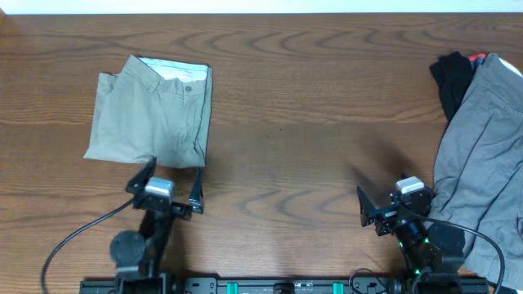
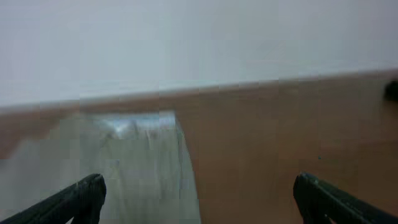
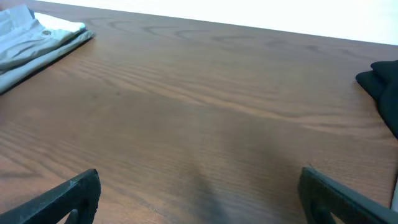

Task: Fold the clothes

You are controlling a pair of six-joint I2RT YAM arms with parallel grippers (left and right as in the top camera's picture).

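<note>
**Item: khaki shorts, part-folded**

I logged the shorts [image 1: 151,114] lying flat on the far-left surface [image 1: 310,122], seemingly folded once, leg over leg, waistband away from me. I judged one crosswise fold left. The left end effector [image 2: 199,186] hung released just beside the hem, holding nothing. The right end effector [image 3: 199,183] was likewise released, well apart. A grey garment [image 1: 482,155] and a black cloth [image 1: 453,77] lay at right.

Even, bright light throughout; left wrist view blurred, the other views sharp.
</note>
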